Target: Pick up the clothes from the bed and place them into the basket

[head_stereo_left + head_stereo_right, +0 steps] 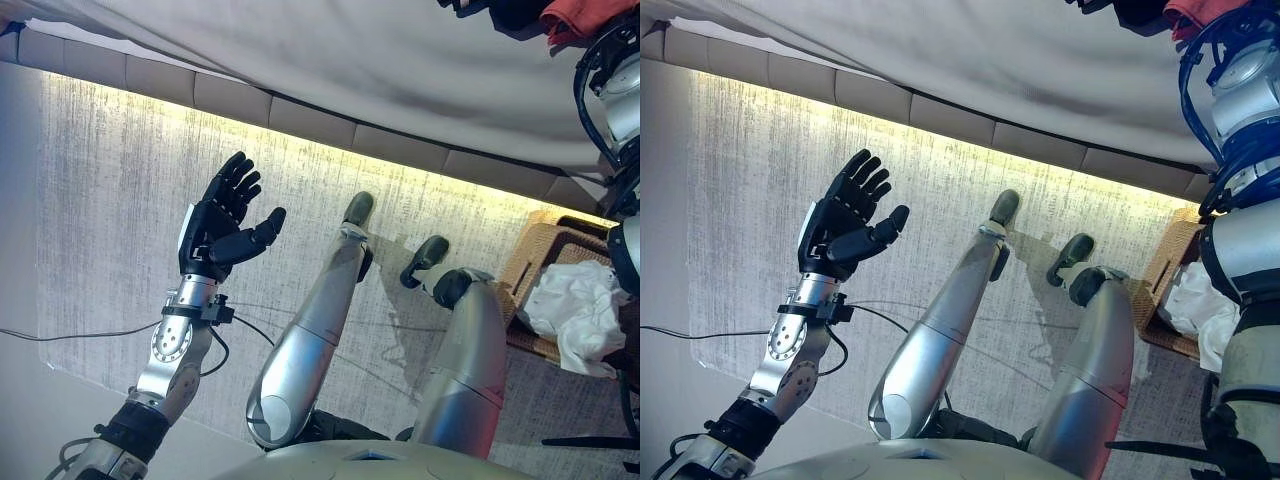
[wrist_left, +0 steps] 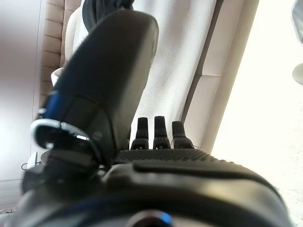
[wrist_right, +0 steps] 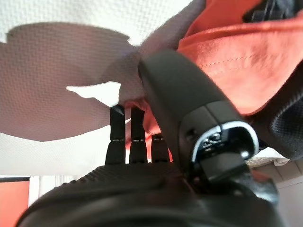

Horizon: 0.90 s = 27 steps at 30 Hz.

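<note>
An orange-red garment [image 1: 583,20] lies on the bed's white sheet [image 1: 350,60] at the far right, beside a dark garment [image 1: 505,12]. My right arm reaches up to them. In the right wrist view my right hand [image 3: 118,189] has straight fingers [image 3: 137,137] with their tips at the edge of the orange-red garment [image 3: 227,61], and it holds nothing. My left hand [image 1: 215,225] is open and empty, raised above the floor at the left, away from the bed. A wicker basket [image 1: 528,250] stands on the floor at the right with white cloth [image 1: 575,310] in it.
The bed's padded side rail [image 1: 300,115] runs across the view, with a lit strip under it. A pale carpet [image 1: 110,200] covers the floor between the bed and me. The basket stands close by my right leg.
</note>
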### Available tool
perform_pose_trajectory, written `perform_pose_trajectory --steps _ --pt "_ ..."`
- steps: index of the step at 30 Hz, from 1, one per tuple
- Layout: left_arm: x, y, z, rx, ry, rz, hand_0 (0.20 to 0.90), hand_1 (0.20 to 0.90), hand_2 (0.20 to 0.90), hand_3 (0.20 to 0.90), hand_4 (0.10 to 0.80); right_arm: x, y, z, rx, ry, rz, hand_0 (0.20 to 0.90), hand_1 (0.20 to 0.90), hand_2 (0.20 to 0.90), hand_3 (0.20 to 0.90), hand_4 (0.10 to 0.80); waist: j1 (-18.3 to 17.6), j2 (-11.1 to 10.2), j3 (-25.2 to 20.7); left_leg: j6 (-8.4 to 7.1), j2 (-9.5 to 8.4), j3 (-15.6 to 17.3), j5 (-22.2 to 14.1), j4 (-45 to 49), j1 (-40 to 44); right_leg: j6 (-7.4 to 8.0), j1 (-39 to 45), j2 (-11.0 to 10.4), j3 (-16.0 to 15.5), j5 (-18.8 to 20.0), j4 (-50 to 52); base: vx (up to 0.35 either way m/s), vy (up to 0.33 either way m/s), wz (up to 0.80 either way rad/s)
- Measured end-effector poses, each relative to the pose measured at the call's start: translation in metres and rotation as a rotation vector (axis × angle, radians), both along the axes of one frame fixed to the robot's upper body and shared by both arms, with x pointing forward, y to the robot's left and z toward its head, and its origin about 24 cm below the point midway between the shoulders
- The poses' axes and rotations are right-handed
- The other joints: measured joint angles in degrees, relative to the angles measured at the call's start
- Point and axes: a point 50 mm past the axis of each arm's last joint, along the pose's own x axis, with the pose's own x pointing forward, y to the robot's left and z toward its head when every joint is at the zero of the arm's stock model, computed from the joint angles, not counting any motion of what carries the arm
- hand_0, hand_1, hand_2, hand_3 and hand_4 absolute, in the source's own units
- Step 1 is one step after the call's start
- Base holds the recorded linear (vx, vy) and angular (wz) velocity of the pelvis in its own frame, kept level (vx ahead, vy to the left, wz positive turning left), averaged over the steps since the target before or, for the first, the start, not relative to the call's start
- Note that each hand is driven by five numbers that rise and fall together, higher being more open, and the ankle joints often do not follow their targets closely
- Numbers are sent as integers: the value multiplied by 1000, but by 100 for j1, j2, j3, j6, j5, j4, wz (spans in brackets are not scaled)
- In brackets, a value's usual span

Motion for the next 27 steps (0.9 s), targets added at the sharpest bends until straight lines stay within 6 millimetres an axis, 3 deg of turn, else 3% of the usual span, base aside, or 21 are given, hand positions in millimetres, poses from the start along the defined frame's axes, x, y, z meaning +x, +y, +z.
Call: perform_pose_trajectory --steps 6,10,14,16,20,24,27 --pt "0 5 1 -19 4 4 900 900 900 900 800 3 -3 -20 12 70 24 300 300 300 200 100 -51 -1 0 9 17 67 4 -59 811 1 841 9 38 4 -206 52 21 -8" --pt "0 5 1 -20 7 -4 900 900 900 900 800 5 -5 -37 7 111 44 300 300 300 200 100 -127 -7 0 195 108 243 -74 -317 1622 8 1654 56 111 9 -599 43 18 -19" --pt "4 3 5 -20 -7 -8 900 900 900 900 800 4 -9 -49 13 145 59 300 300 300 200 100 -300 -24 8 276 148 405 -100 -709 2442 128 2438 107 211 119 -1069 37 22 -20" --pt "6 2 6 -19 -7 -9 900 900 900 900 800 -1 -17 -57 6 157 59 300 300 300 200 100 -316 -46 4 317 198 480 -60 -915 2861 280 2838 171 263 271 -1345 18 28 -27" --pt "15 0 6 20 37 5 900 900 900 900 800 -9 -29 -49 15 123 54 300 300 300 200 100 -554 -97 -9 400 235 617 -55 -1466 3611 358 3545 219 353 372 -1951 83 11 -21" --pt "20 -3 1 66 110 5 900 900 900 900 800 -30 -54 -28 73 15 39 300 300 300 200 100 -705 -268 -30 438 299 804 103 -2208 4403 506 4210 308 496 646 -2676 49 20 -28" --pt "18 -2 -6 83 149 5 900 900 900 900 800 -40 -65 -25 122 -32 35 300 300 300 200 100 -853 -416 -119 455 315 857 215 -2776 4999 601 4740 352 530 796 -3222 68 15 -18"
